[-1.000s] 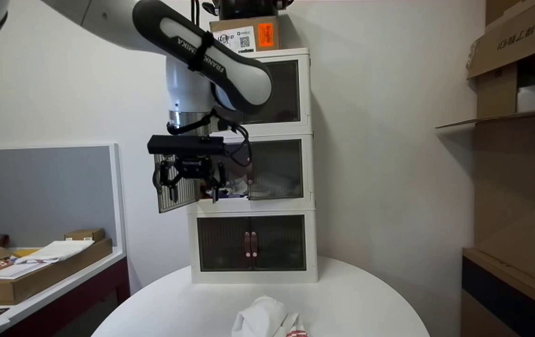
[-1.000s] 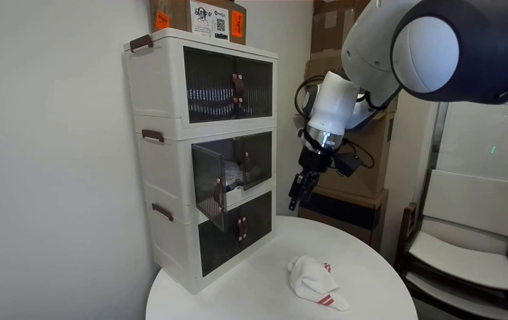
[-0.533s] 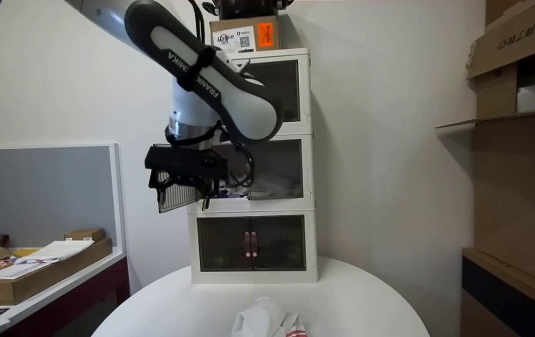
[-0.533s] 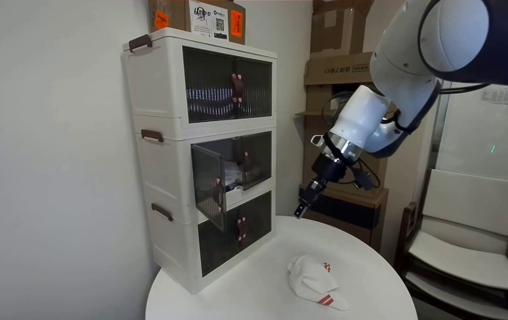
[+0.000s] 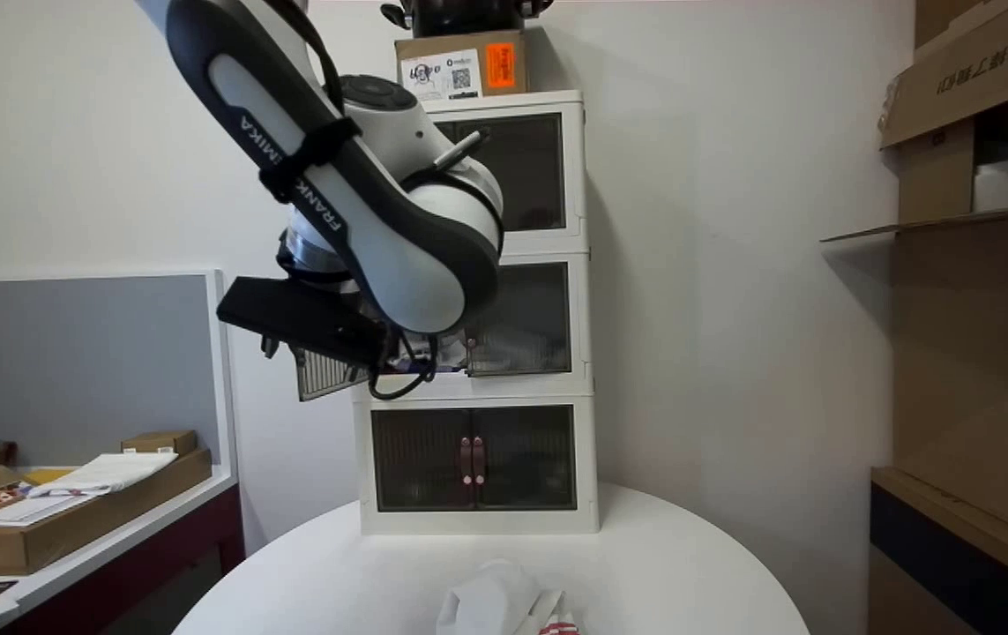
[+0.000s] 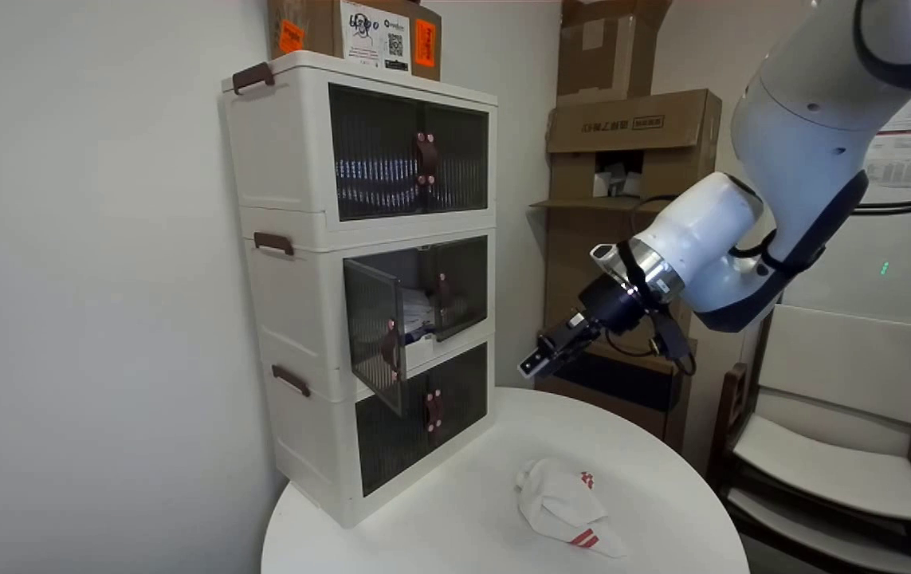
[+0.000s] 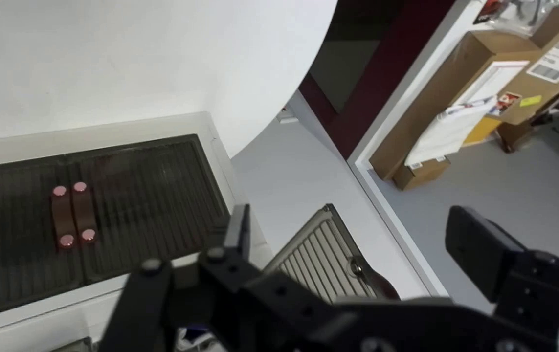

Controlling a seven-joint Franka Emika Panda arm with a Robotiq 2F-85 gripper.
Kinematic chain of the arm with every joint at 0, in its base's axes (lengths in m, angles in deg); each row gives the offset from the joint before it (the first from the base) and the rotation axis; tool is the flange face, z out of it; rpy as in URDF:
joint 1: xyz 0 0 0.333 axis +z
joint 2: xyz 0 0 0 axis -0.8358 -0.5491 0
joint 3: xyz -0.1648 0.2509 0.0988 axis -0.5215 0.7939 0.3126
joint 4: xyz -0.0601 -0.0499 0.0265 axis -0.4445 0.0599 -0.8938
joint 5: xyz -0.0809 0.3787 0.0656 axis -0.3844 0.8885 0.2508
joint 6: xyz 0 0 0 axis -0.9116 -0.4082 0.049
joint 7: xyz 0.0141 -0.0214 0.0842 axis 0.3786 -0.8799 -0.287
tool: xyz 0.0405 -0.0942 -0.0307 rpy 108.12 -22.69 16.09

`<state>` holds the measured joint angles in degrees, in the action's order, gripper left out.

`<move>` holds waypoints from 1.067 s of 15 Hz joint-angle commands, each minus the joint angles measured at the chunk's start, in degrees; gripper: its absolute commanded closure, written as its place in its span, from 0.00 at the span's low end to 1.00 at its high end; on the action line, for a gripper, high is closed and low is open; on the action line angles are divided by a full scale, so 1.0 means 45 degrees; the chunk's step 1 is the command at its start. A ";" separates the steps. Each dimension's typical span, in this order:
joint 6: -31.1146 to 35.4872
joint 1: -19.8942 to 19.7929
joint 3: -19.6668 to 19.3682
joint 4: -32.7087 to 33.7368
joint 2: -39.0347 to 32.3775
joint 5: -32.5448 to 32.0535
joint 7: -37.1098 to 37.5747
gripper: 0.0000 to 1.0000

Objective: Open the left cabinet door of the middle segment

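The left cabinet door (image 6: 371,331) of the middle segment (image 6: 296,311) stands swung open in an exterior view, its brown strap handle (image 6: 391,351) on the free edge. In an exterior view the door (image 5: 327,375) is partly hidden by the arm. Its right-hand twin (image 6: 461,291) stands slightly ajar. White and blue contents show inside. My gripper (image 6: 533,365) is in front of the cabinet, apart from the door and tilted down. In the wrist view the gripper (image 7: 355,239) is open with nothing held; the ribbed door (image 7: 316,249) shows beyond and between its fingers.
The bottom unit (image 5: 473,522) and top unit (image 6: 272,151) have shut doors. A white cloth with red stripes (image 6: 563,502) lies on the round white table (image 6: 439,550). Cardboard boxes (image 6: 622,123) and a chair (image 6: 838,446) stand beyond. A side desk holds boxes (image 5: 54,529).
The arm has drawn back from the cabinet, and the gripper has tilted and turned. In an exterior view it shifted to the left. The door has not visibly moved.
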<state>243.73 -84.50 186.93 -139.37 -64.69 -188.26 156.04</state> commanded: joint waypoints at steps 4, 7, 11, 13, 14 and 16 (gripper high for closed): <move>0.0340 0.2584 -0.2389 0.0231 0.0545 -0.0516 0.0169 0.00; -0.0554 0.3285 -0.1963 0.1214 0.0304 -0.3413 0.3346 0.00; 0.0252 0.5389 -0.3334 0.3334 0.1511 -0.5274 0.6813 0.00; 0.1058 0.6742 -0.4579 0.4572 0.2237 -0.5711 0.8414 0.00; 0.0154 0.7369 -0.4732 0.4123 0.1685 -0.6525 0.9126 0.00; 0.0500 0.8044 -0.5611 0.4623 0.3339 -0.6111 0.9661 0.00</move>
<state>243.58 -52.57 166.66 -121.91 -58.06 -215.91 194.40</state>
